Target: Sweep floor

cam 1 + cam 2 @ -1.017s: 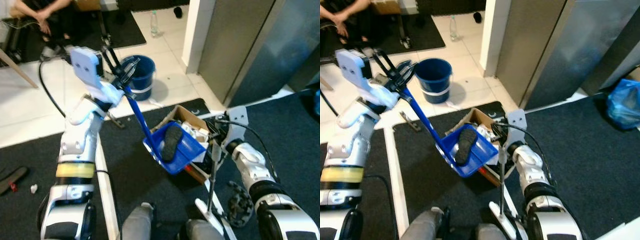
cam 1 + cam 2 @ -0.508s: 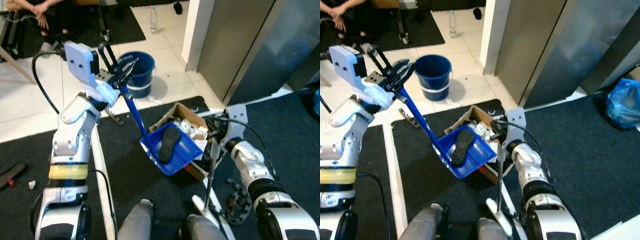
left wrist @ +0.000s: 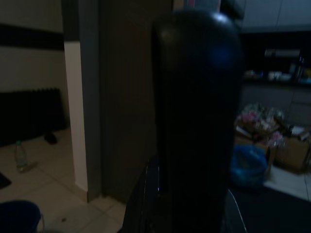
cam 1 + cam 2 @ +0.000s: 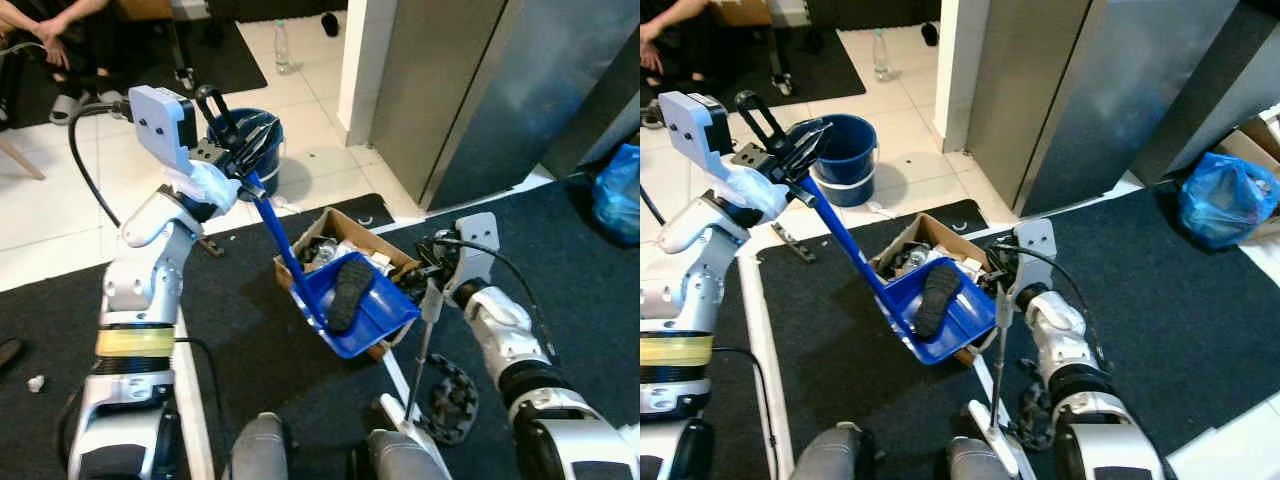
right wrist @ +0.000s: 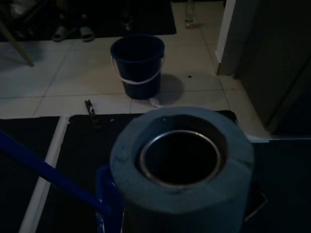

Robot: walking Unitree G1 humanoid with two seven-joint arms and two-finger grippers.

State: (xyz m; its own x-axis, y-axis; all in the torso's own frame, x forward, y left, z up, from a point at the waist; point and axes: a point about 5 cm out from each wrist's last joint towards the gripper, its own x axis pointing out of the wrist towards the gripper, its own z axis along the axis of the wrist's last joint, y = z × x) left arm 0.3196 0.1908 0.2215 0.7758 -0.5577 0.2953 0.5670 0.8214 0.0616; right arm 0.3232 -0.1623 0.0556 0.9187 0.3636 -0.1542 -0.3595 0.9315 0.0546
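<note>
Left eye view: the left gripper [image 4: 243, 160] is raised high on the robot's left, fingers pinched on the top of the handle of a blue dustpan [image 4: 355, 305]. The pan is held in the air over an open cardboard box [image 4: 340, 228] full of rubbish, w/ a black shoe sole [image 4: 350, 290] lying in it. Compared w/ a second ago the pan is lifted a little and brought further over the box; camera has also moved. Judged: the tipping-out step is near, the sole not yet dumped.

Right eye view: the right gripper [image 4: 1002, 283] is seen beside the box at the top of a grey broom pole [image 4: 996, 360], which stands upright w/ its head on the dark carpet near the robot's feet. Whether its fingers are closed on the pole cannot be told. A blue bucket [image 4: 845, 155] stands on the white tiles beyond; a blue bag [image 4: 1220, 200] lies far right.

Left wrist view: very dark; the black top end of the dustpan's handle up close, room beyond.

Right wrist view: pole's hollow end [image 5: 181, 158] up close, bucket behind it.
</note>
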